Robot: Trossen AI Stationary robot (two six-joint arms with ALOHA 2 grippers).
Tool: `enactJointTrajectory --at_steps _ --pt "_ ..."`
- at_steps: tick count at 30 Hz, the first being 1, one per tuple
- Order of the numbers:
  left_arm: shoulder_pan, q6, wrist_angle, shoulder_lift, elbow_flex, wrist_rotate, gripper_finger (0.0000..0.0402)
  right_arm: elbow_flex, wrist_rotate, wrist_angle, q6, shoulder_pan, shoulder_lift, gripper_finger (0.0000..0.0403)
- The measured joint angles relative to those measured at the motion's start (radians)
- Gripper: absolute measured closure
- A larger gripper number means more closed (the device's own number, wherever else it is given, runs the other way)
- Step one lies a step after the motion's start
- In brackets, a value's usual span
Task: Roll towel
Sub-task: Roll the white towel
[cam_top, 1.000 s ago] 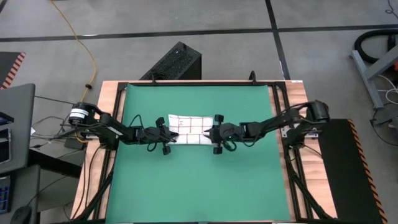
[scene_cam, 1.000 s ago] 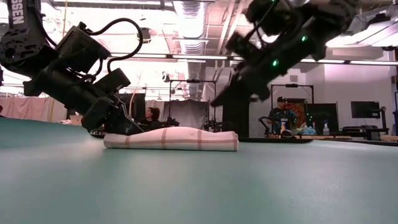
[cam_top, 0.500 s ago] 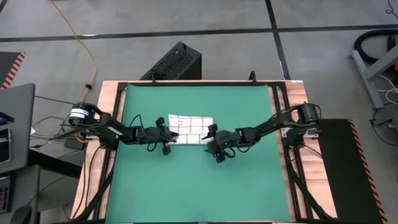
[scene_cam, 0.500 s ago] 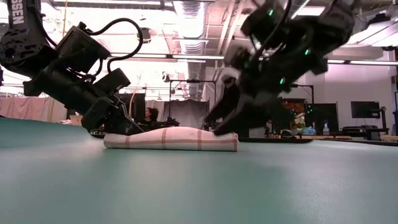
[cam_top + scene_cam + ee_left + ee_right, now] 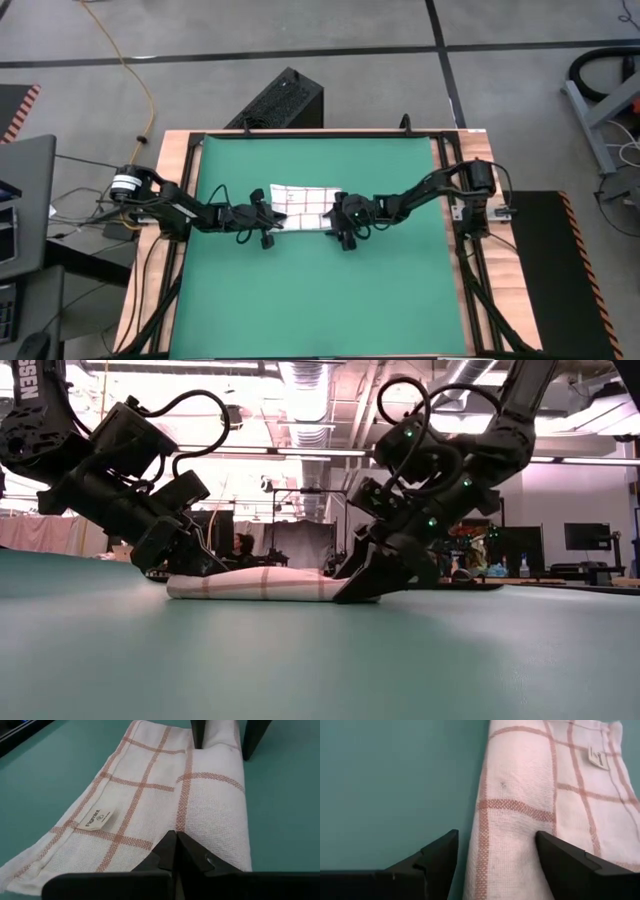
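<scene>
Currently, from my remote station I am seeing:
Towel [image 5: 303, 208]: lying mid-mat, white with a thin red check, partly rolled; one long edge is forming a thick roll, the remainder is lying flat with a small sewn label [image 5: 97, 818] showing
Mat [image 5: 310, 290]: green, covering the table
Left gripper [image 5: 272, 222]: resting at the towel's left end, fingers closed together on the cloth
Right gripper [image 5: 338, 222]: sitting at the right end, fingers parted and straddling the rolled edge, pressing low against the mat
</scene>
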Motion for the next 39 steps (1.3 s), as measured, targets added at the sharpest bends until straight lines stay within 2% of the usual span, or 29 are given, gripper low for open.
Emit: enactJointTrajectory --at_steps 4,7,11,16,21,29,34,39 --pt "0.0 0.0 -0.003 0.0 0.0 0.0 0.0401 -0.005 0.004 0.043 0.068 -0.006 0.037 0.0128" --pt "0.0 0.001 -0.003 0.0 0.0 0.002 0.0402 -0.005 0.035 0.059 0.098 -0.004 0.043 0.0158" --pt "0.0 -0.003 -0.004 0.0 0.0 0.029 0.0402 -0.005 0.102 0.064 0.135 0.0 0.045 0.0228" --pt "0.0 -0.042 -0.004 -0.001 0.0 0.054 0.0402 -0.005 0.127 0.07 0.196 0.004 0.045 0.0326" --pt "0.0 -0.082 -0.003 -0.001 0.0 0.101 0.0402 -0.005 0.103 0.05 0.281 0.024 0.026 0.0331" --pt "-0.001 -0.155 0.003 -0.003 0.002 0.231 0.0401 -0.007 -0.054 -0.095 0.49 0.022 -0.062 0.0331" --pt "-0.001 -0.203 0.007 -0.003 0.002 0.273 0.0401 -0.008 -0.207 -0.103 0.61 -0.011 -0.072 0.0331" --pt "-0.001 -0.317 0.036 0.0 -0.001 0.37 0.0401 -0.008 -0.279 -0.108 0.754 -0.04 -0.072 0.0331"
